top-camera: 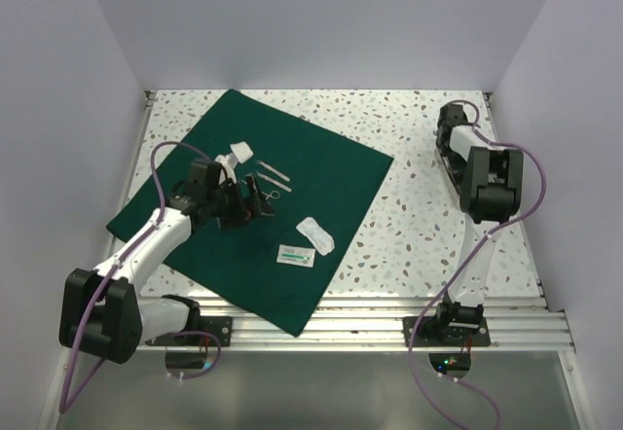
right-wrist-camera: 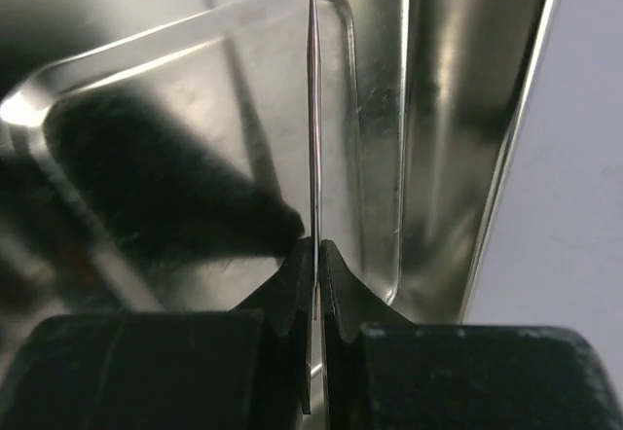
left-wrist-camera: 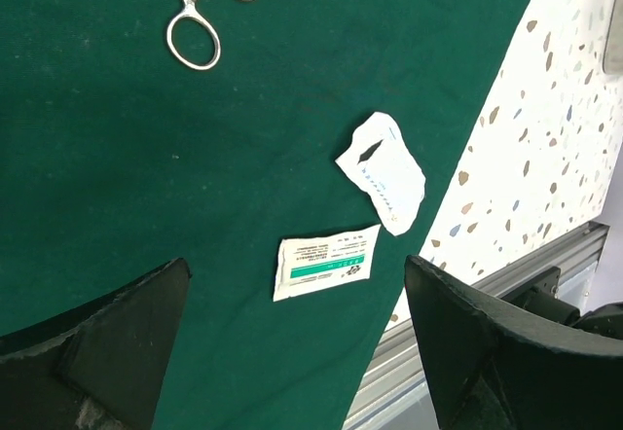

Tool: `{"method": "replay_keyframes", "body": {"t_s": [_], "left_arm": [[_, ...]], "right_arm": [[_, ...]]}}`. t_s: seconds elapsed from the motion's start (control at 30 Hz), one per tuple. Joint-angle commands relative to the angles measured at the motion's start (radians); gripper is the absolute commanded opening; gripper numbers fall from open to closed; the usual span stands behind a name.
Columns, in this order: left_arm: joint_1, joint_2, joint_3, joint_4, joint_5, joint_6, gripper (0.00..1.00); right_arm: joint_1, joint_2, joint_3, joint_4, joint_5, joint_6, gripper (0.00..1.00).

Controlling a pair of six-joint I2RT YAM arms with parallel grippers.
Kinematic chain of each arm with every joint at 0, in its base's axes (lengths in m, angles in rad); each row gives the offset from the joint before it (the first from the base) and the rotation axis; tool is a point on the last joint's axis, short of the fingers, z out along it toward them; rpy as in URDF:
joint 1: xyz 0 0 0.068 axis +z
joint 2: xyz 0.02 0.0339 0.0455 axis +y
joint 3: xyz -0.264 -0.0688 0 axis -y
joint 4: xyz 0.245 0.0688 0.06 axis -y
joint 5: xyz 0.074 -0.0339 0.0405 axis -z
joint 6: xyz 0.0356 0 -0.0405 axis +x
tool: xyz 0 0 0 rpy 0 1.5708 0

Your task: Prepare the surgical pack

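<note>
**Surroundings.** The table (top-camera: 428,216) has a speckled top. Six loose items lie on the drape (top-camera: 195,245):
- a folded white pad (top-camera: 239,150) toward 12 o'clock from the cloth centre;
- two thin metal instruments (top-camera: 274,174) at 1 o'clock;
- a ring-handled clamp (left-wrist-camera: 195,21) beside the centre;
- a torn white wrapper (left-wrist-camera: 384,167) at 4 o'clock;
- a green-and-white sachet (left-wrist-camera: 326,263) just beside the wrapper, at 5 o'clock.

The left arm lies across the cloth from 8 o'clock. The left gripper (top-camera: 245,202) hangs above the centre with its fingers spread wide and nothing between them. In the left wrist view the sachet and the wrapper lie on the cloth ahead of the spread fingers.

The right gripper (right-wrist-camera: 314,247) is well off the cloth, at 2 o'clock over bare table. Its fingers are pressed together on a thin, pointed metal instrument over a shiny steel tray (right-wrist-camera: 438,109).

**Drape.** It lies flat and fully spread on the left half of the table, turned so that its corners point to about 12, 3, 6 and 9 o'clock. The 6 o'clock corner overlaps the metal rail (top-camera: 487,323) at the near edge. The sides look nearly equal, so no long axis can be told.
</note>
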Motion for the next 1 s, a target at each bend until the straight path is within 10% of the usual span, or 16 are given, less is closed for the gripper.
{"method": "replay_keyframes", "body": {"t_s": [0.0,0.13,0.4,0.97], "left_arm": [[0.001,0.024,0.025,0.047,0.008,-0.002,0.95],[0.003,0.036,0.022,0.041,0.003,-0.005,0.94],[0.003,0.058,0.075,-0.011,-0.020,-0.009,0.95],[0.004,0.257,0.318,-0.229,-0.195,-0.058,0.81]], "right_arm": [[-0.030,0.041,0.079,0.028,0.056,-0.063,0.00],[-0.053,0.072,0.098,0.046,0.070,-0.069,0.00],[-0.062,0.023,0.127,-0.052,0.012,0.082,0.41],[0.264,-0.477,0.043,-0.420,-0.339,0.613,0.36]]}}
